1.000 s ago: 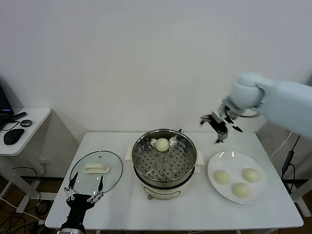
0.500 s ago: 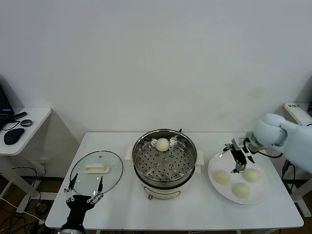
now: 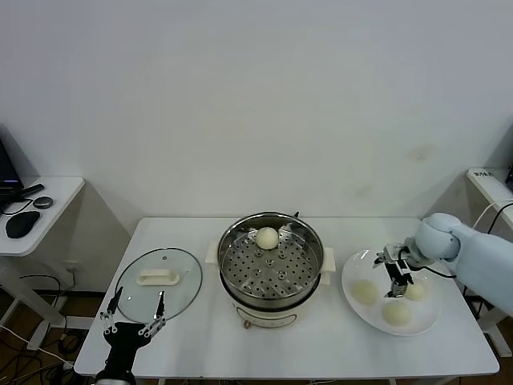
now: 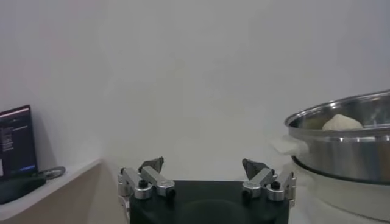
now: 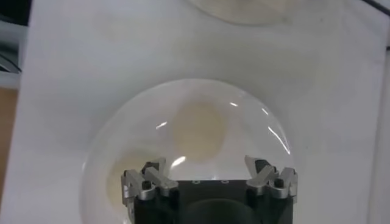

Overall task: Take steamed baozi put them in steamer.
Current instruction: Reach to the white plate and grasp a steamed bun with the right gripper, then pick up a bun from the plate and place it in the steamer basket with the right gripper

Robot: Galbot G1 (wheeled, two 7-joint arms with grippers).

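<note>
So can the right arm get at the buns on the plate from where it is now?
Probably yes. The right gripper hangs open just above the plate, among the three buns, with nothing between it and them.

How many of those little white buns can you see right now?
4. One bun sits in the steamer. Three lie on the white plate: one nearest the steamer, one at the front, one partly behind the right tool.

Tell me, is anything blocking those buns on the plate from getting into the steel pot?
Nothing visible. The steamer stands open, its glass lid lying flat on the table to its left. Only bare table separates it from the plate, where the open right hand hovers over three baozi.
</note>
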